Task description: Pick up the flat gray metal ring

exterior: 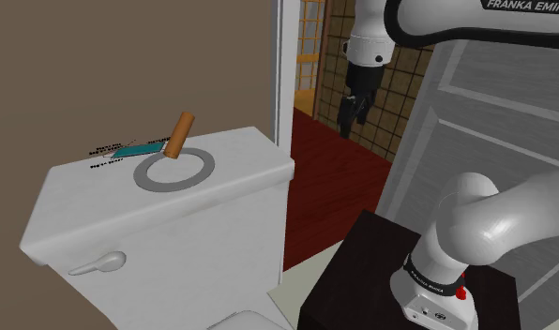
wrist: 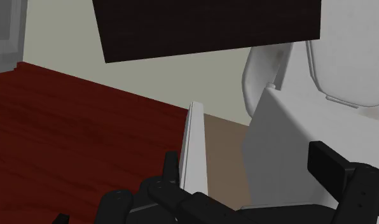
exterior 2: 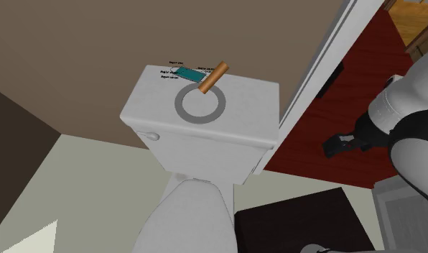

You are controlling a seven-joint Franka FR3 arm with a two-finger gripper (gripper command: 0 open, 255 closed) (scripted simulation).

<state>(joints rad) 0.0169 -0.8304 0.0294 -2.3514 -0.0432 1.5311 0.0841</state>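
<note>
One flat gray ring (exterior: pixel 174 186) is lying near the middle of the white toilet tank lid (exterior: pixel 245 155), and that is the part I am targeting. Two other items are sharing the lid. A brown cylinder (exterior: pixel 180 136) is resting tilted over the ring's wall-side edge, and a teal card (exterior: pixel 137 150) is lying just beside the ring, toward the wall. The gripper (exterior: pixel 351 120) is hanging over the red floor (exterior: pixel 329 178), well apart from the tank, with its fingers spread and nothing between them.

Approach step, as I am judging it:
1. I am planning to carry the arm across to the lid at a height that clears the cylinder.
2. I am choosing the ring's near arc, the side away from the cylinder, as the grasp point.
3. Because the ring is lying flat, I am aiming to straddle the band, one finger inside the hole and one outside, and to reach the lid before closing.

Caution: the ring is likely to slide on the smooth lid, so I am favouring a slow, vertical descent.
</note>
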